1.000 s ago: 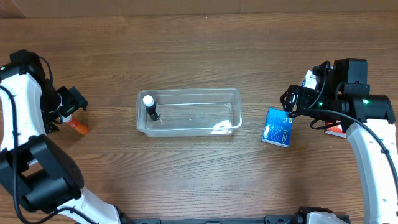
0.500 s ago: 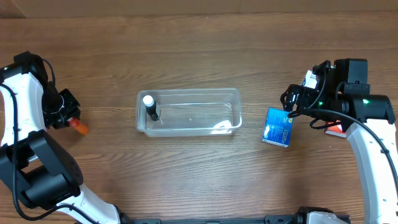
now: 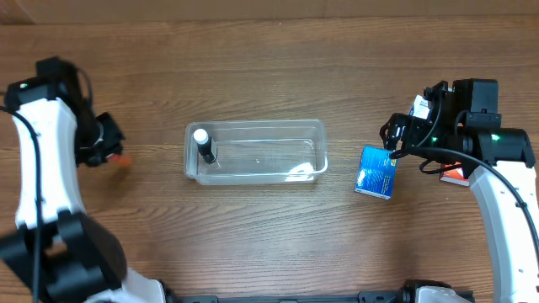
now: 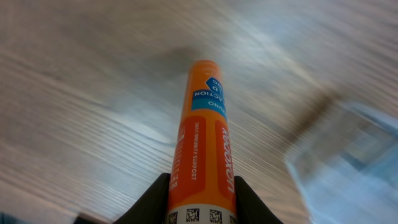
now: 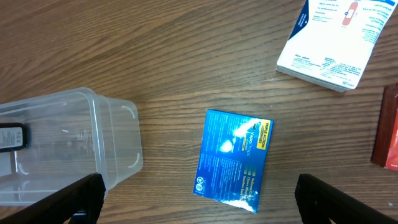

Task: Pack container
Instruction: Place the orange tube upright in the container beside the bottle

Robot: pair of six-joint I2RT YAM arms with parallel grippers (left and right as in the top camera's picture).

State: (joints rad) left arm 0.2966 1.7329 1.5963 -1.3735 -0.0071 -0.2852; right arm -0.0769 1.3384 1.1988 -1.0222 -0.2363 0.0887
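Tabletop: brown wood-look surface, fills nearly whole overhead view. Grain runs left to right, darker and lighter streaks mixed. Paler tan strip along top edge of overhead view; table edge or wall, cannot tell. Light even, soft, shadows short and faint. Left wrist view: wood blurred, broad pale sheen across surface. Right wrist view: grain sharp, warm mid-brown, fine dark lines.

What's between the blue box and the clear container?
Nothing: only bare wood table separates the container and the blue box. The overhead and right wrist views both show it.
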